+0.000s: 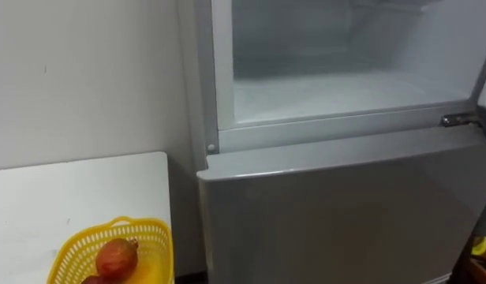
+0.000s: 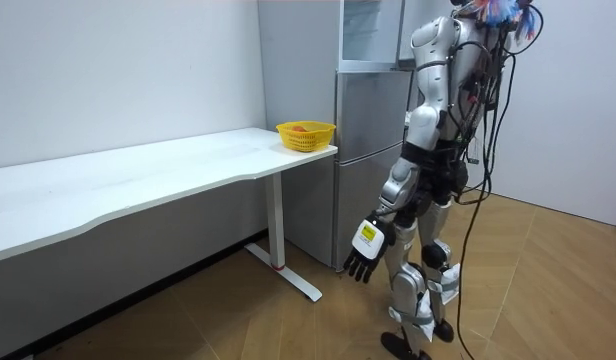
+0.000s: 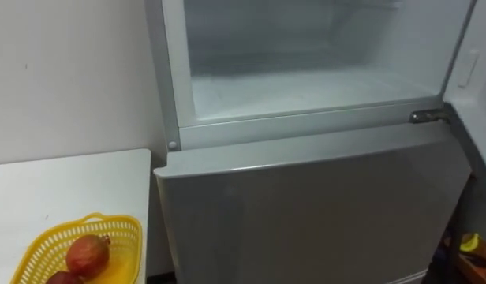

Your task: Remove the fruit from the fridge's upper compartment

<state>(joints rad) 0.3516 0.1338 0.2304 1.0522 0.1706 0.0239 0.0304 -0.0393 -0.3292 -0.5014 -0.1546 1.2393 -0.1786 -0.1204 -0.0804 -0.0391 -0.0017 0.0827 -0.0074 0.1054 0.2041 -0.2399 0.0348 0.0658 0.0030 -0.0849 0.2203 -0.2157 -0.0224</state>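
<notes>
Nearest you, 2 reddish fruits (image 1: 117, 259) lie in the yellow basket (image 1: 152, 233) on the white table (image 1: 69, 189), left of the fridge (image 1: 345, 213) with its upper compartment (image 1: 338, 91) open. Your left hand (image 2: 363, 262) hangs low, fingers relaxed.

A bare, lab-like test room: plain white walls (image 2: 118, 70), wood floor (image 2: 548, 290), one long white table (image 2: 138, 185) and a silver fridge (image 2: 366, 150) standing beside it.
</notes>
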